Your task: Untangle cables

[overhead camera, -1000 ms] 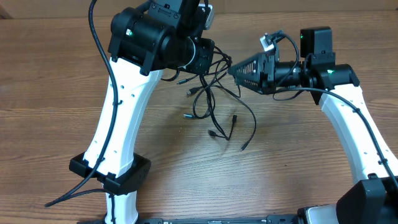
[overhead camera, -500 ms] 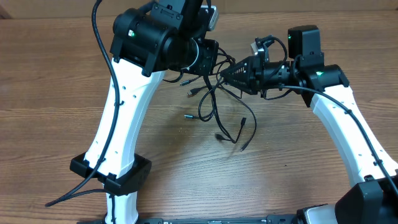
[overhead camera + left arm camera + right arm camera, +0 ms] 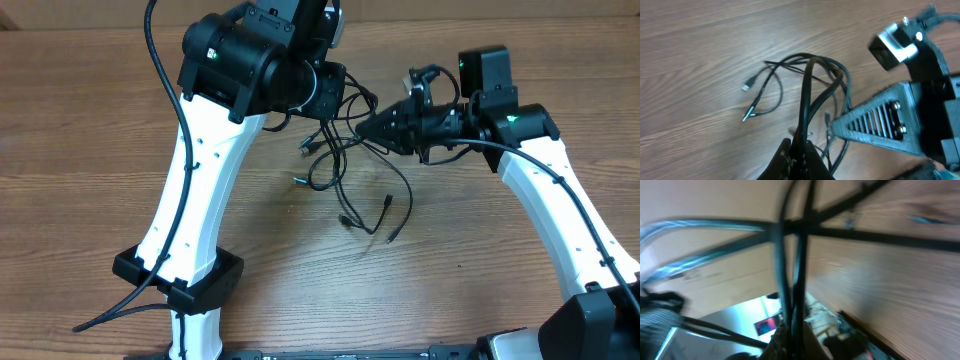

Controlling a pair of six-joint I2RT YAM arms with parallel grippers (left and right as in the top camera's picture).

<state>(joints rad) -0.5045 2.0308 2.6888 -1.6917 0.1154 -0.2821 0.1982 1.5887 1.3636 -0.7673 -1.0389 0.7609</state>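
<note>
Brown wooden counter (image 3: 80, 150) under everything, with long lines in the wood. Two white arms with black tops reaching in from the near edge: big left arm (image 3: 190, 190) up over the middle, right arm (image 3: 560, 200) bending in from the other side.

At the end of the big arm, the left pincer (image 3: 801, 152), squeezed tight on some strands of the black cables (image 3: 345, 135). From its own camera, thick strands going straight up out of the closed tips. Across from it, the right pincer (image 3: 378, 124), pinched closed too, nipping strands of the same bunch. Very blurry in its own view, but cords running right down into the tips. Both pincers near each other, not touching.

Cables held up in a messy knot between the two pincers, over the far middle of the counter. Thin loops hanging down from the knot toward the wood.

Small plugs at the loose ends: one (image 3: 343, 218) lowest on the right, one (image 3: 387, 200) beside it, one (image 3: 391, 238) a bit higher. Hard to tell if resting on the wood or hanging just over it.
</note>
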